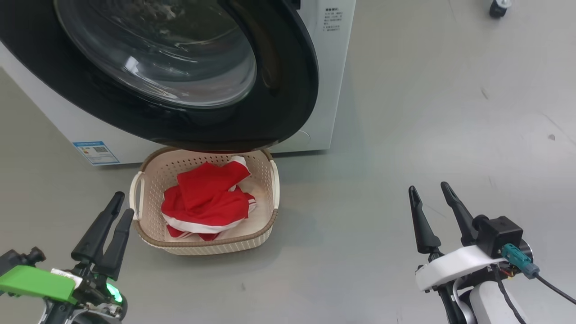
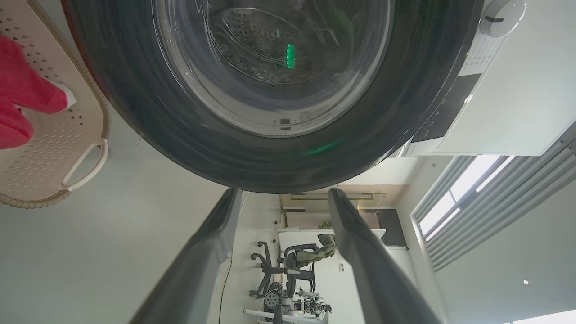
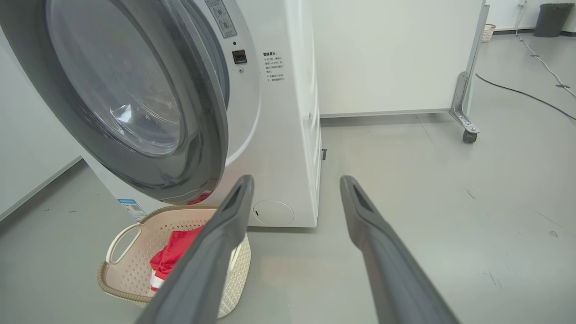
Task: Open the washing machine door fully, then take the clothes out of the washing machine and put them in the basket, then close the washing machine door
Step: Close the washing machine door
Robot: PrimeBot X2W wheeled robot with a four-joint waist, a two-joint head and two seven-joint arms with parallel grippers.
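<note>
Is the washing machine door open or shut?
Open: the washing machine door stands angled off the washing machine, overhanging the basket.

One washing machine (image 1: 325, 92) is counted, with one washing machine door (image 1: 288, 90) and one blue label (image 1: 96, 153) on it. In front of the washing machine one basket (image 1: 155, 177) with two white handles (image 1: 137, 194) is seen; the clothes (image 1: 207, 198) in it cannot be counted apart. One left gripper (image 1: 124, 203) and one right gripper (image 1: 428, 187), each two-fingered, are seen.

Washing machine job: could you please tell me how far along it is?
Done: red clothes lie in the basket. In hand: nothing; the left gripper and right gripper are open and empty. Left: the washing machine door stands out over the basket, not yet shut.
</note>
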